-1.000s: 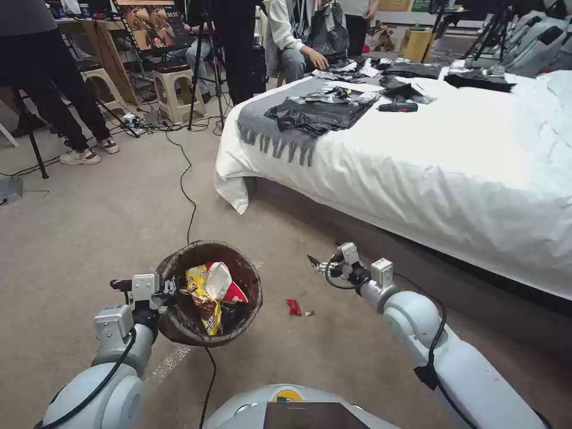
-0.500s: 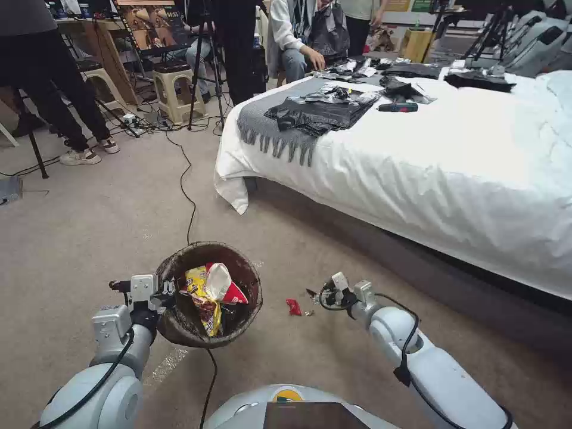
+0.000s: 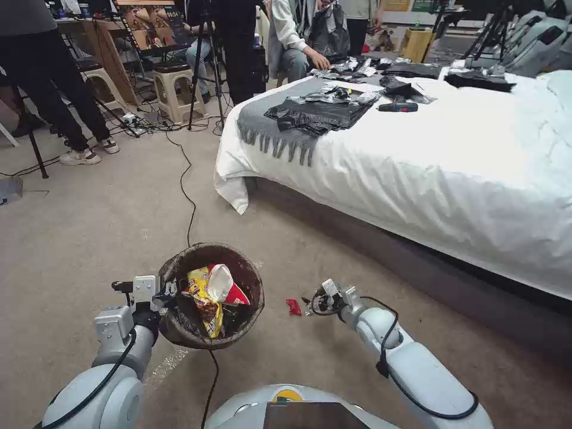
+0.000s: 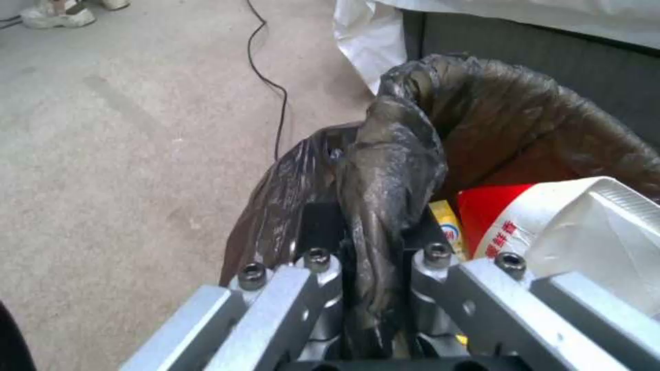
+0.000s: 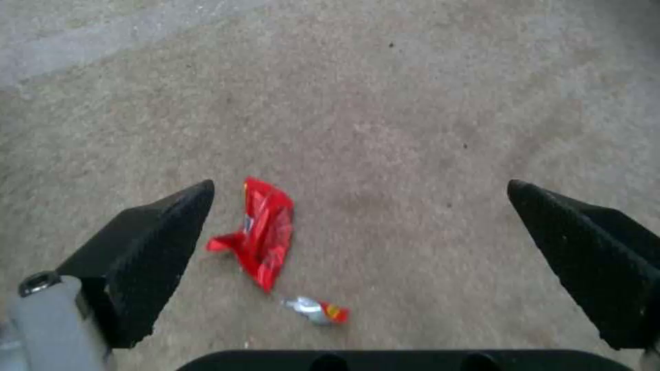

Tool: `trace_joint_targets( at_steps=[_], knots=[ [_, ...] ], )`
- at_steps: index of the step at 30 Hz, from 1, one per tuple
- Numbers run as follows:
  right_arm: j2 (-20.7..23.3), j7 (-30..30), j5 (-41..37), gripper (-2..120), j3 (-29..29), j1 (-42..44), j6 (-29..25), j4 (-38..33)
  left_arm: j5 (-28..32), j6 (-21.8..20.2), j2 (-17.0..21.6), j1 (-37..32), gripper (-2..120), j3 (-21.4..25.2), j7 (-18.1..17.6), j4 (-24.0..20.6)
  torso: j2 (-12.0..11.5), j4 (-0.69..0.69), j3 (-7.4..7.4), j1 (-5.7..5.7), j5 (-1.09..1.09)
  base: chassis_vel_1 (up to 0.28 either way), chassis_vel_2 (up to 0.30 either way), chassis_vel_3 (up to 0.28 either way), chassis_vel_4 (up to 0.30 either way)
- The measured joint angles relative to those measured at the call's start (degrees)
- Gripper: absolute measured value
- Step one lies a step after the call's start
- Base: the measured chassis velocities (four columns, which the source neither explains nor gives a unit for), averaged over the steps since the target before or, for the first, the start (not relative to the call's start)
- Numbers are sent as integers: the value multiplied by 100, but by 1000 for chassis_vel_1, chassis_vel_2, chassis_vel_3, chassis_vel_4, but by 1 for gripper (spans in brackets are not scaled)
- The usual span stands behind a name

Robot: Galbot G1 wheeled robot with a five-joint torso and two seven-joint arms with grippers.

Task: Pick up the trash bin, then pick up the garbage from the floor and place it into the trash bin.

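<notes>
The left gripper (image 3: pixel 170 291) pinches the folded rim of the round trash bin (image 3: pixel 179 325) lined with a crinkled dark brown bag, holding it above the beige carpet (image 3: pixel 89 238); yellow and red-white wrappers (image 3: pixel 211 292) lie inside. The right gripper (image 3: pixel 310 305), fingers (image 5: pixel 148 242) spread wide, hangs low over a crumpled red wrapper (image 5: pixel 263 232) and a small silver-red scrap (image 5: pixel 316 310) on the carpet, near the bin.

Bed (image 3: pixel 453 173): white sheet, right of view. Grey fringed throw (image 3: pixel 268 128) across near corner; black folded bags (image 3: pixel 319 113) on top. Black cable (image 3: pixel 189 196) runs over beige carpet (image 3: pixel 89 238). 2 plastic stools (image 3: pixel 176 86) stand beyond, beside tripod legs (image 3: pixel 205 77).
</notes>
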State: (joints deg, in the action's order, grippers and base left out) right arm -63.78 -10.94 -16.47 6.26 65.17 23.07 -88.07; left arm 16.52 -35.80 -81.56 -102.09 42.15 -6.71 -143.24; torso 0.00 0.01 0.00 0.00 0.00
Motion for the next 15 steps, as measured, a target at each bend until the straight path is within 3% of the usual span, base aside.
trace_joint_targets(
  at_steps=[15],
  knots=[
    [-489, -30, 295, 100, -216, -342, -17, 693, -12, 4, 10, 48, 7, -24, 5, 0, 0, -1, 0, 0, 0, 0, 0, 0, 0]
  ],
)
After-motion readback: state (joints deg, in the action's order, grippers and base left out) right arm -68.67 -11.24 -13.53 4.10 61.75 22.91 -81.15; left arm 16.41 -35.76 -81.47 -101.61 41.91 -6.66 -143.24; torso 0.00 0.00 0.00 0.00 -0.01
